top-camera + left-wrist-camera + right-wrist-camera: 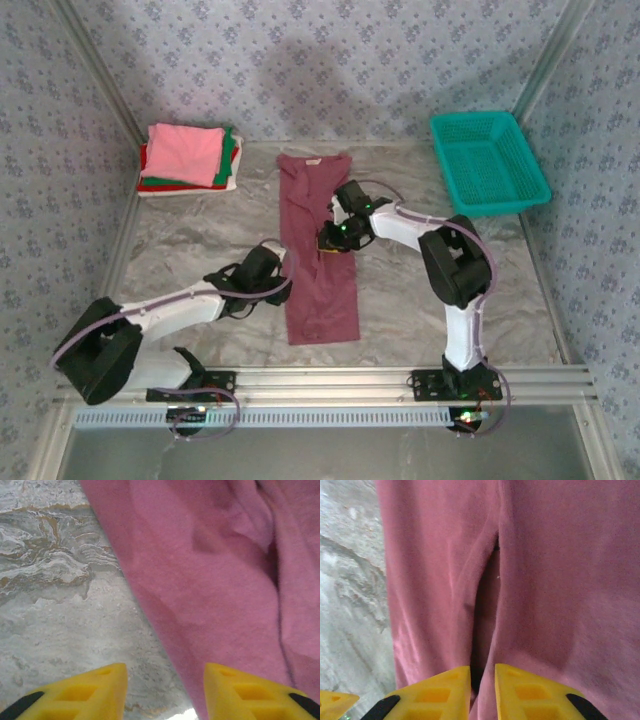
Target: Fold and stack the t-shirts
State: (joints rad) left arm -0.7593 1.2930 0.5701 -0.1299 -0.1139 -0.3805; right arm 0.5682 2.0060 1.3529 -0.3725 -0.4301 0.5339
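The maroon t-shirt (318, 290) lies at the centre of the top view on the marble table (180, 250). It is folded lengthwise into a long narrow strip, with its collar end toward the upper part of the frame and its hem toward the lower part. A stack of folded t-shirts (188, 158) sits in the upper left of that view with a pink one on top; green, red and white edges show beneath it. The stack is well apart from the maroon strip. A teal basket (488, 160) stands in the upper right, clear of both arms. The left gripper (283, 262) is at the strip's left edge, about midway along its length. In the left wrist view its yellow fingers (100, 692) stand clearly apart at the bottom of the frame, one over bare marble and the other over cloth. The edge of the shirt runs between them, and nothing is seen clamped. The right gripper (328, 240) sits on top of the strip, just above the centre of the top view. In the right wrist view its fingers (440, 692) are drawn almost together, leaving only a narrow slit. A raised pleat of the maroon cloth runs down the frame straight into that slit and lies loose there. The fabric on either side of the pleat lies smooth.
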